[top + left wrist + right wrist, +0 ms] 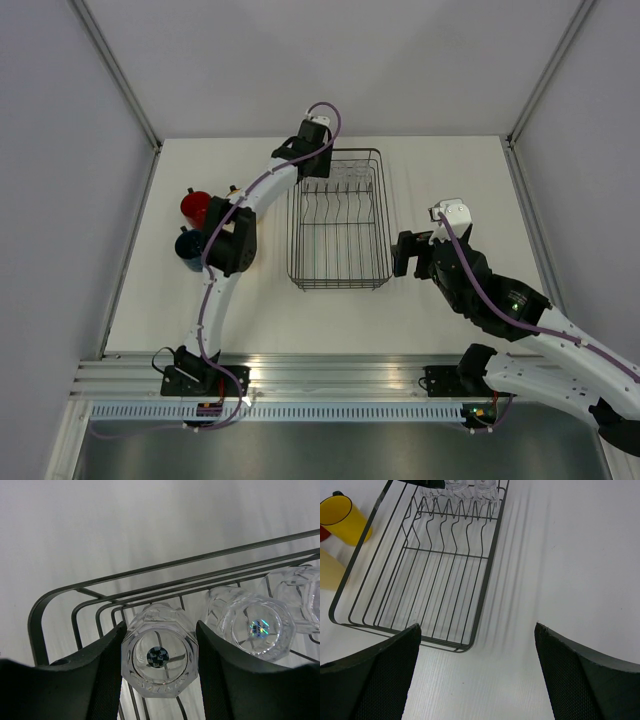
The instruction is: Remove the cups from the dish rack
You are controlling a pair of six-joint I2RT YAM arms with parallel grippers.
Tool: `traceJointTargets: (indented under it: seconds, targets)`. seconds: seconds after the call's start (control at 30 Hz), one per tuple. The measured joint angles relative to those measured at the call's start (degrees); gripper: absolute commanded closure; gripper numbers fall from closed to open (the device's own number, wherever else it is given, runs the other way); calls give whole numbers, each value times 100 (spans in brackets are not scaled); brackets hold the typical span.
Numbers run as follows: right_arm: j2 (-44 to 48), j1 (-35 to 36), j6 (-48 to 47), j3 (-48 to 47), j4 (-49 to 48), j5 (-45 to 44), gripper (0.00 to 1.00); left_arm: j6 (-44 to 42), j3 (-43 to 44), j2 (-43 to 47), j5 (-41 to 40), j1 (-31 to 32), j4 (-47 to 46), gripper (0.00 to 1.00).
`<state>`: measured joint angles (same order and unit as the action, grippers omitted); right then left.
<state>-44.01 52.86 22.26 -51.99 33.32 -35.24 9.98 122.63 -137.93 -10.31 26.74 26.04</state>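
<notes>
only wrist view, left hand (160, 630) clasping tumbler (160, 657)

Dish rack (338, 275) sits mid-table, tumblers in a row across its far end. Left gripper (160, 630) straddles the corner tumbler (159, 680); pads at its sides, contact unclear. Rack corner wires just behind. Middle tumbler (255, 627) just beside one finger (220, 680), tight gap; third tumbler (300, 600) beyond. Plate tines (452, 522) fence the row's near side. Red mug (195, 207), dark blue mug (187, 246) and yellow mug (342, 517) crowd the left edge. Table (570, 555) bare toward the right edge; right gripper (477, 625) spread wide there.
</notes>
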Motion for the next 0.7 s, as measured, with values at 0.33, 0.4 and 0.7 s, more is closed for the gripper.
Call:
traceJointTargets:
  seconds: [0.33,0.4,0.7]
  targets:
    - [-4,0,26,153,-258,-13,2,9,-170,1102,201,9,162,98]
    - [-35,0,68,190,-313,-85,2,50,-367,1528,332,15,146,98]
    - [-203,-20,264,293,-1255,160,2,758,-1867,3733,1679,76,-544,98]
